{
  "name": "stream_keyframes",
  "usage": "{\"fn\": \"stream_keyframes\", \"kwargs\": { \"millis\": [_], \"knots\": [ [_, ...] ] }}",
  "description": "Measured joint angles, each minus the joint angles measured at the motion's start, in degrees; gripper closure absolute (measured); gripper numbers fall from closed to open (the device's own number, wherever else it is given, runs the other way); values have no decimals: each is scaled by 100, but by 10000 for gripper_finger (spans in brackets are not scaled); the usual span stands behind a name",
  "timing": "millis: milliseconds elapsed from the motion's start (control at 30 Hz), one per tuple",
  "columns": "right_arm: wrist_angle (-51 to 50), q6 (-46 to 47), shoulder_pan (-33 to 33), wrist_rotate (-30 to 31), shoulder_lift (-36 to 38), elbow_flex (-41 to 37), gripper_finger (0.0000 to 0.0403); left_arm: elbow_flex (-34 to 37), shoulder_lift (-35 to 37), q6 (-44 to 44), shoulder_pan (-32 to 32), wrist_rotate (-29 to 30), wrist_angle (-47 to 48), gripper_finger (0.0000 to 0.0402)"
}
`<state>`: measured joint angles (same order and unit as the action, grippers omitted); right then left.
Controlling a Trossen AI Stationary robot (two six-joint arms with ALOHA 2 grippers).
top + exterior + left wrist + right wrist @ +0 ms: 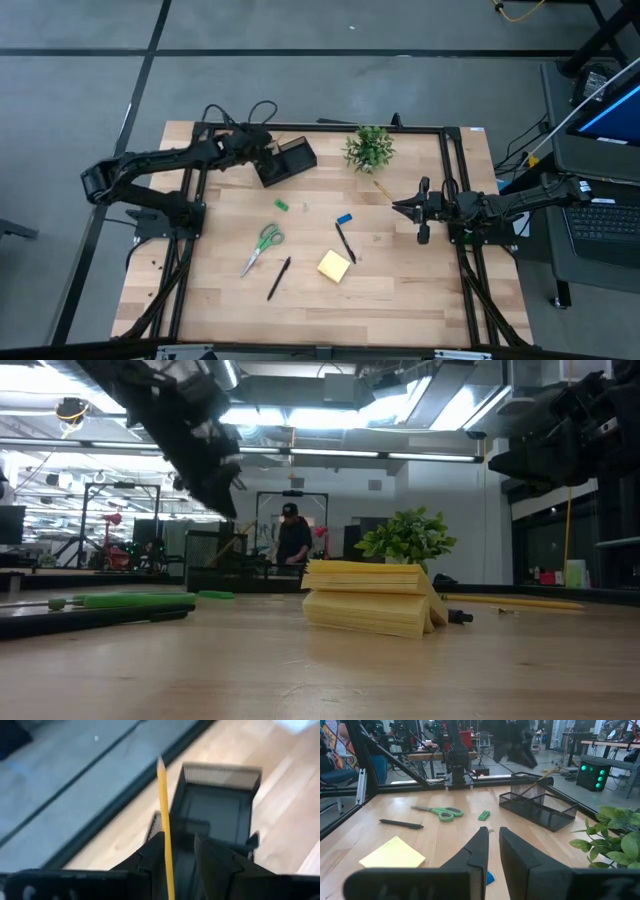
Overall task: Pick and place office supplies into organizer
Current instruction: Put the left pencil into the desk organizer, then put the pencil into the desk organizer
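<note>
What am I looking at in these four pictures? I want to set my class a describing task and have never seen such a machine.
It is a robot with two dark arms at a wooden table, tidying office supplies into a black mesh organizer.

One picture looks down from above, one looks level across the table top, and two come from cameras on the arms' wrists.

The left tool is over the organizer with a wooden pencil standing between its fingers, which are slightly apart. The right tool waits at the right side, holding nothing.

On the table lie green-handled scissors, two black pens, a yellow sticky-note pad, a small green block, a small blue block and a potted plant.
</note>
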<state>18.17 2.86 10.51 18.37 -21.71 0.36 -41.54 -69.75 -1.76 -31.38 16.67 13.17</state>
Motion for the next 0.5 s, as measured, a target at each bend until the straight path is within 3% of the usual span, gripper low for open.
{"fn": "stream_keyframes", "kwargs": {
  "millis": [333, 500],
  "knots": [
    [59, -5, -1, -2, 0, 0, 354, -123, 1351, 183, 363, -570, -141, 306],
    [61, 143, -1, -2, 0, 1, 354, 432, 1894, 32, 898, -957, -606, 317]
  ]
}}
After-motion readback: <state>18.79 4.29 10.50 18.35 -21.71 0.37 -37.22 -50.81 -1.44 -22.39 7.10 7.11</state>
